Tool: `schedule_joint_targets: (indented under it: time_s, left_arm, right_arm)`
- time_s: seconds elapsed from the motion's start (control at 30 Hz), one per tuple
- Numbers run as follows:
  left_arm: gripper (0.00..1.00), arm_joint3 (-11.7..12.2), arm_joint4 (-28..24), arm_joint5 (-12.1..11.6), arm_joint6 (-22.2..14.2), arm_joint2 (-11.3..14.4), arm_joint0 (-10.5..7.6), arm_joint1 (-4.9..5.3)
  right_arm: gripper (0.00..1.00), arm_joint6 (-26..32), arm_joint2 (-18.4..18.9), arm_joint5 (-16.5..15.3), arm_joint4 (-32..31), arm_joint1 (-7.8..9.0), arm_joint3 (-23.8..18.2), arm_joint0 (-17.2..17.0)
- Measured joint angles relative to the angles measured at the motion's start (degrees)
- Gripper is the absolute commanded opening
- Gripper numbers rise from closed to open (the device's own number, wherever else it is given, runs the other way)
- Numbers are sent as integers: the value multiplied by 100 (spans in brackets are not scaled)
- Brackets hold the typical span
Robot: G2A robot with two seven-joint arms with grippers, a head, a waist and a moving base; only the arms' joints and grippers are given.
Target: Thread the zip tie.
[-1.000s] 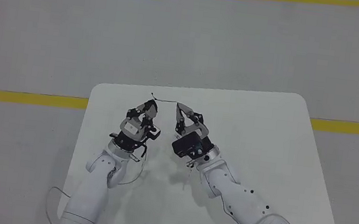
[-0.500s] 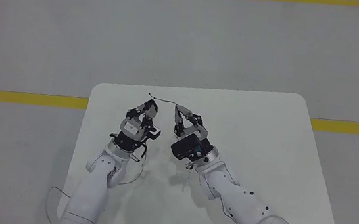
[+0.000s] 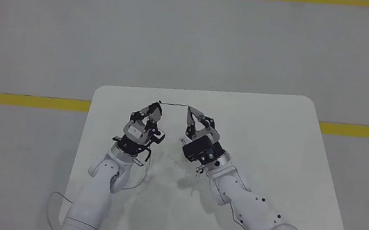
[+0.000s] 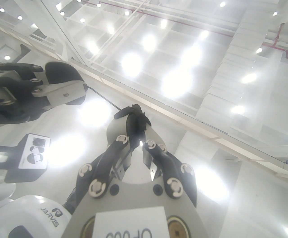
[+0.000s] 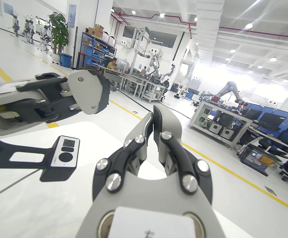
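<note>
Left end effector (image 4: 135,121) pinches zip tie (image 4: 101,97) at fingertips.

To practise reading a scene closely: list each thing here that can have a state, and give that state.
Left gripper, shut on one end of the zip tie.
Right gripper, shut on its other end.
Zip tie, stretched straight between them; threaded or not, cannot tell.

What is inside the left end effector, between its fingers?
A black zip tie is pinched in the left end effector; its thin strap runs out to the right end effector. How much lies between the fingers is covered.
</note>
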Motion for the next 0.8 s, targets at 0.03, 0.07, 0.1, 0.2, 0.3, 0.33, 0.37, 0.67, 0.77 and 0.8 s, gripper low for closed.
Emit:
schedule_joint_targets:
  time_s: [0.03,0.07,0.1,0.2,0.3,0.33,0.37,0.67,0.77,0.8]
  left_arm:
    - [0,0,0,0,0,0,0,0]
    - [0,0,0,0,0,0,0,0]
    - [0,0,0,0,0,0,0,0]
    - [0,0,0,0,0,0,0,0]
    - [0,0,0,0,0,0,0,0]
    - [0,0,0,0,0,0,0,0]
    - [0,0,0,0,0,0,0,0]
    - [0,0,0,0,0,0,0,0]
    - [0,0,0,0,0,0,0,0]
    - [0,0,0,0,0,0,0,0]
  right_arm:
    - [0,5,4,0,0,3,-6,-5]
    - [0,12,8,-1,0,7,-14,-12]
    - [0,16,11,-1,0,9,-20,-16]
    - [0,25,21,-1,0,16,-35,-27]
    - [0,27,31,0,0,20,-45,-36]
    - [0,26,35,1,0,22,-47,-39]
    - [0,27,41,3,0,24,-51,-46]
    - [0,62,183,5,0,22,-106,-175]
    - [0,60,221,5,0,26,-116,-200]
    - [0,59,230,5,0,28,-120,-207]
